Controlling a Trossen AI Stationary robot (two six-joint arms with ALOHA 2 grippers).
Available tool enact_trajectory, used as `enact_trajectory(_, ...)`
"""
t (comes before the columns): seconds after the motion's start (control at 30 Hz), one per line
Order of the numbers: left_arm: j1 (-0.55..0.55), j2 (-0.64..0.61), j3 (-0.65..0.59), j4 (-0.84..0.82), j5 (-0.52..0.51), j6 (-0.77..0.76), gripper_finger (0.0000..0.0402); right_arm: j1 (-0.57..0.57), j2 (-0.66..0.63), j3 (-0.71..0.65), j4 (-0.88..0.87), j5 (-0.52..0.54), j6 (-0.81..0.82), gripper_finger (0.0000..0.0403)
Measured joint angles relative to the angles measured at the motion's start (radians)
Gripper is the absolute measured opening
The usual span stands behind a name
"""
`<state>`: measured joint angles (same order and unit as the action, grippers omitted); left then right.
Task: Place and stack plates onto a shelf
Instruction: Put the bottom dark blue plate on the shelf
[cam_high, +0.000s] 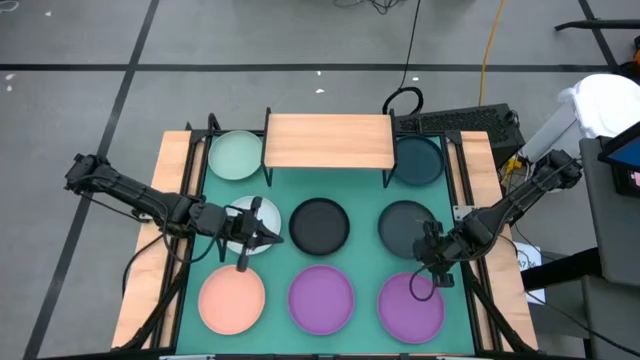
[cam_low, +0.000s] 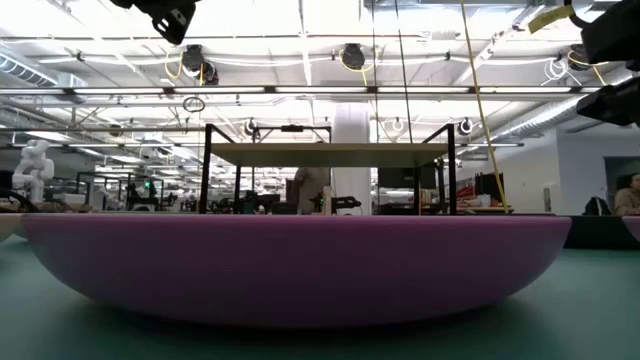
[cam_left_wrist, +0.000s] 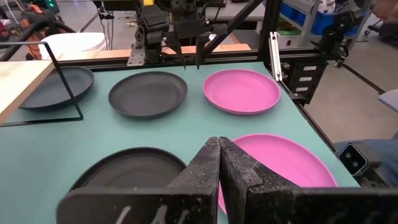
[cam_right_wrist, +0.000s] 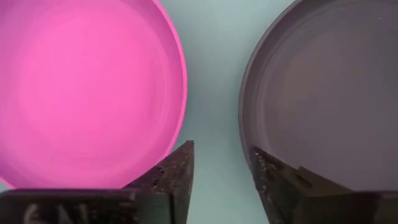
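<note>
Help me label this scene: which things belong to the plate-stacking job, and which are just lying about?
Job: small light-wood shelf on black legs; round mint-green plate; round pink plate; the other six plates.
Lying about: black keyboard; yellow floor cable.

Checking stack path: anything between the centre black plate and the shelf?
Nothing: bare green mat separates the black plate from the shelf, per the high view.

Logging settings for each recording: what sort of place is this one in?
Likely a robotics lab or open industrial workspace: exposed ceiling ducts and strip lights, a white humanoid robot in the background, and a bare grey floor with cables around the table.
</note>
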<state>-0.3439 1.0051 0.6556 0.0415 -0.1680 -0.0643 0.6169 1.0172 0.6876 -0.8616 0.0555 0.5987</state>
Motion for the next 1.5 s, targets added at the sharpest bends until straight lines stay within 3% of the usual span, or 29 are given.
enact_trajectory(0.27,-0.005,0.052,0.0,0.028,0.0,0.029,0.0005,0.002,0.001,-0.093,-0.004,-0.005,-0.039,0.017)
enact_trajectory(0.53,-0.005,0.057,0.0,0.033,0.0,0.04,0.0005,0.002,0.001,-0.131,-0.002,0.001,-0.065,0.0166)
enact_trajectory(0.73,-0.005,0.057,0.0,0.04,0.0,0.059,0.0005,0.002,0.019,-0.131,0.046,0.048,-0.09,0.0137)
enact_trajectory(0.97,-0.005,0.057,0.0,0.04,0.0,0.061,0.0005,0.002,0.13,-0.131,0.053,0.048,-0.097,0.01)
enact_trajectory(1.3,-0.005,0.057,0.0,0.04,0.0,0.062,0.0005,0.002,0.173,-0.127,0.05,0.071,-0.112,0.0012)
enact_trajectory(1.5,-0.005,0.057,0.0,0.04,0.0,0.061,0.0005,0.002,0.175,-0.111,0.041,0.083,-0.122,0.0008)
